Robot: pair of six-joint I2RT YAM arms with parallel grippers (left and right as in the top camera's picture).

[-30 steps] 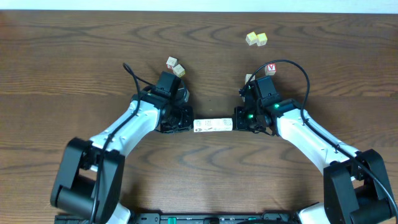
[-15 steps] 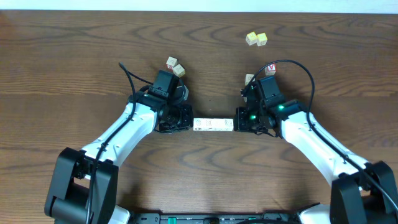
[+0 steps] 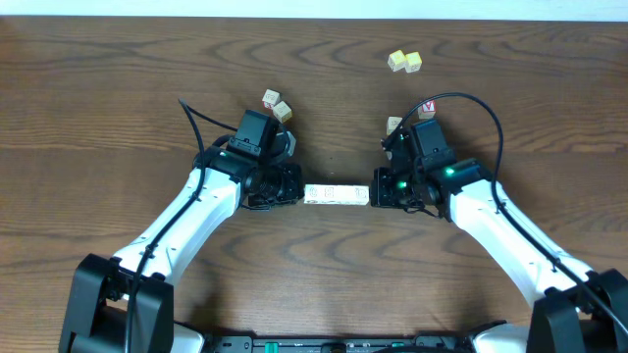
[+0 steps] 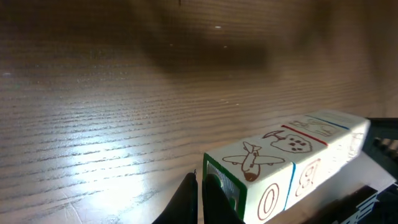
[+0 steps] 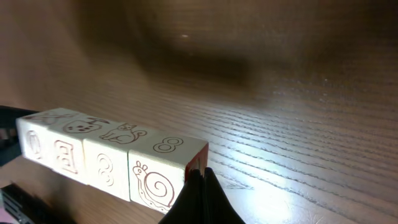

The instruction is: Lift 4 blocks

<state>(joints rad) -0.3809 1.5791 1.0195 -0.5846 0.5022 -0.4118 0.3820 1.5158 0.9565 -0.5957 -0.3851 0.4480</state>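
Note:
Four pale cream blocks (image 3: pixel 337 195) form one straight row, end to end, between my two grippers. My left gripper (image 3: pixel 301 193) is shut, and its closed fingertips press on the row's green-edged left end (image 4: pixel 221 183). On the opposite side my right gripper (image 3: pixel 372 193) is shut too, pushing against the red-edged right end (image 5: pixel 198 158). The wrist views show the row (image 4: pixel 280 162) (image 5: pixel 106 155) hanging a little above the wood, with its shadow lying farther off on the table. Plane, snail and numeral prints show on the faces.
Two cream cubes (image 3: pixel 276 105) lie behind the left arm. A pair of yellow-topped cubes (image 3: pixel 404 62) sits at the far right. A red-faced cube (image 3: pixel 426 109) and a pale cube (image 3: pixel 393 124) lie just behind the right wrist. Cables loop over both arms.
Both arms have risen with the row of blocks clamped between them. The row has hardly shifted away from the front edge. Both grippers have stayed shut.

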